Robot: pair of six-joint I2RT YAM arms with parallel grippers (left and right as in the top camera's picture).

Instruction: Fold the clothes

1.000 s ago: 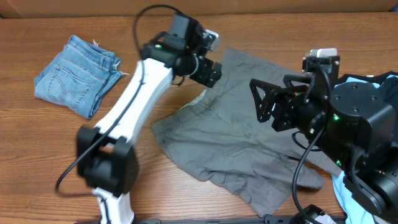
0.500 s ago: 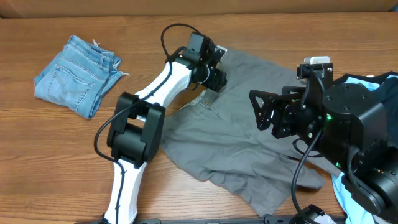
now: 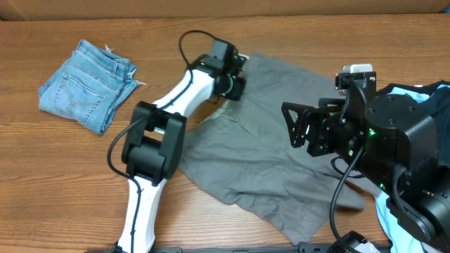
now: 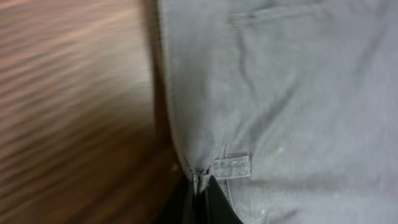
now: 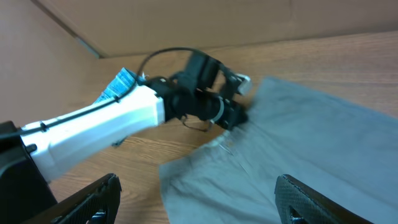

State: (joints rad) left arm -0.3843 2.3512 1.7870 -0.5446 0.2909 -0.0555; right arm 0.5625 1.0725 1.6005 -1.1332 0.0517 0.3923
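At the edge of the grey shorts [image 3: 281,169], left claw [image 3: 237,86] tight on cloth; right claw [image 3: 296,127] agape.

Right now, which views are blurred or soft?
Left wrist: table wood streaked with blur, grey shorts soft up close. Right wrist: left arm mildly blurred. Overhead: sharp, evenly lit, no glare.

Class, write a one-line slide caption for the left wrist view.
Left gripper pinching the grey shorts beside a belt loop, on a wooden table.
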